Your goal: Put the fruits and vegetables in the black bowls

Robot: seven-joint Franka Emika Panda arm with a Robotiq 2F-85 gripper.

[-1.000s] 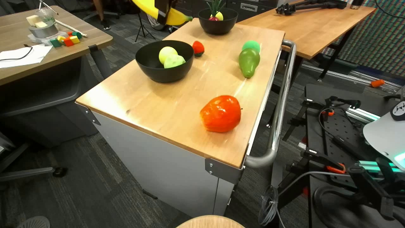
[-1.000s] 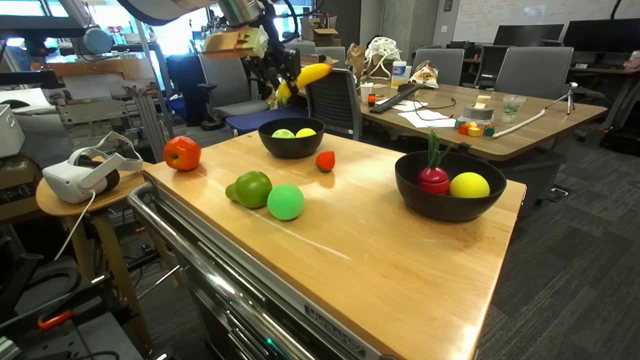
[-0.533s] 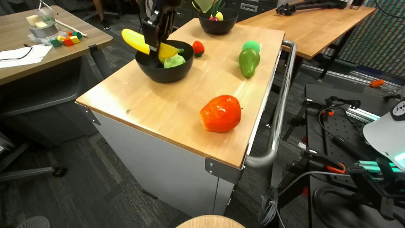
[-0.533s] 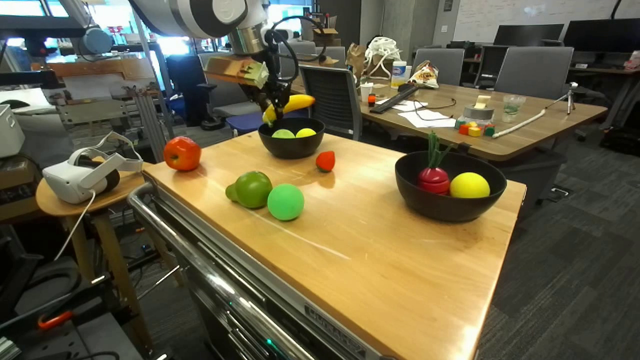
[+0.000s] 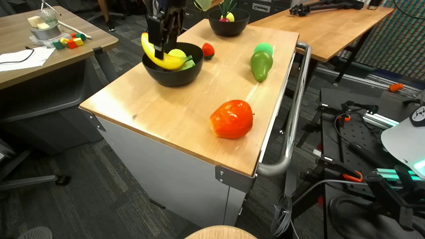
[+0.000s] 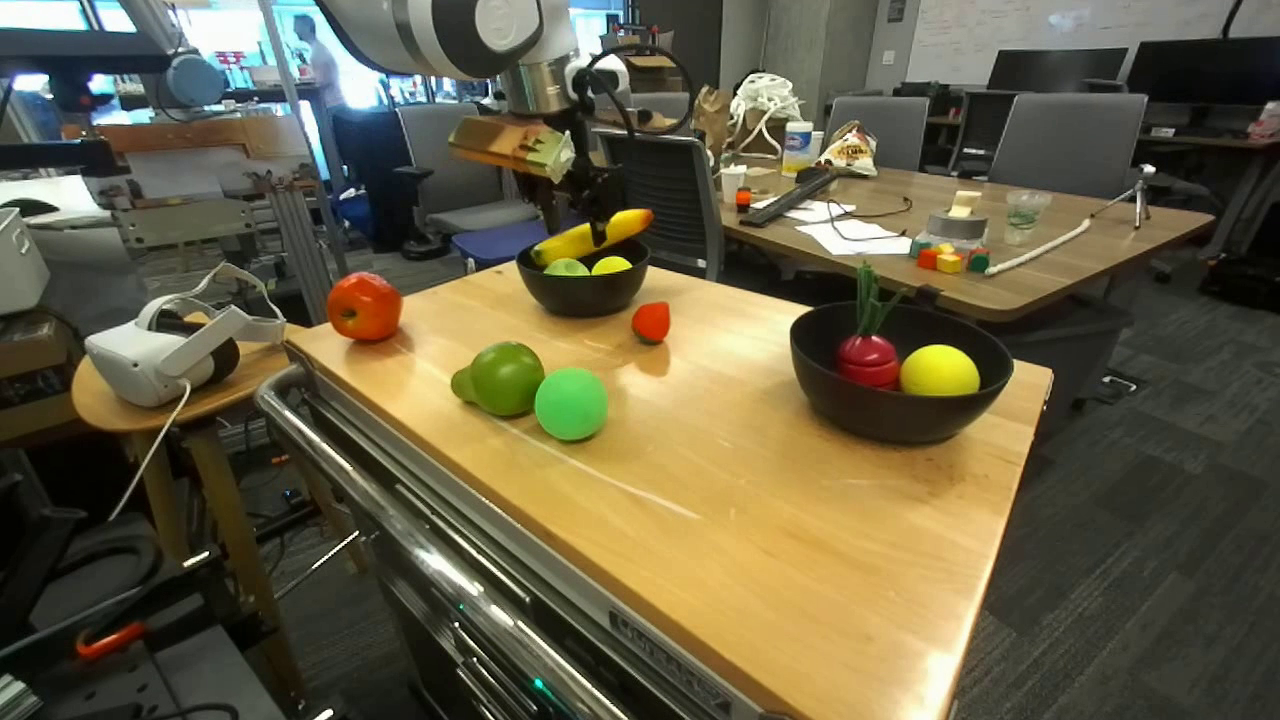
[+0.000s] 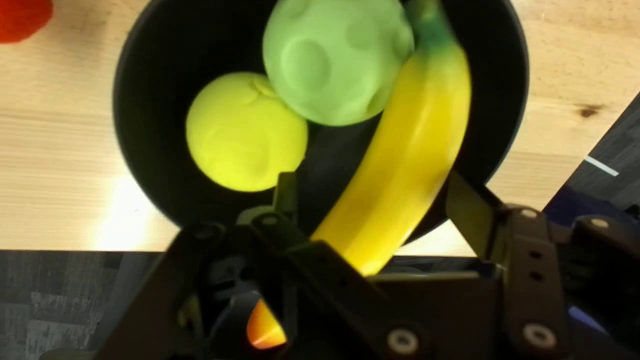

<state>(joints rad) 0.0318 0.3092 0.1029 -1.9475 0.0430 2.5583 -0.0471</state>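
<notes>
A yellow banana (image 5: 171,63) lies tilted in a black bowl (image 5: 176,79), one end above the rim. In the wrist view, the banana (image 7: 405,155) is beside a pale green ball (image 7: 335,60) and a yellow-green ball (image 7: 245,132). My gripper (image 7: 372,195) is open around the banana, with gaps beside it; its lower part is hidden behind a finger. Another black bowl (image 6: 900,418) holds a red onion (image 6: 867,360) and a yellow ball (image 6: 939,371). On the tabletop are a strawberry (image 6: 651,323), a green pear-shaped fruit (image 6: 505,379), a green ball (image 6: 571,404) and a red-orange fruit (image 6: 365,307).
A metal handle rail (image 5: 297,109) runs along one side of the wooden cart top (image 5: 186,113). A stool with a white headset (image 6: 180,345) stands beside it. A table (image 6: 1080,215) with blocks, tape and papers stands behind the cart.
My gripper has come down over the bowl with the banana. The banana has gone from held above the bowl to resting in it, and the jaws have opened.
</notes>
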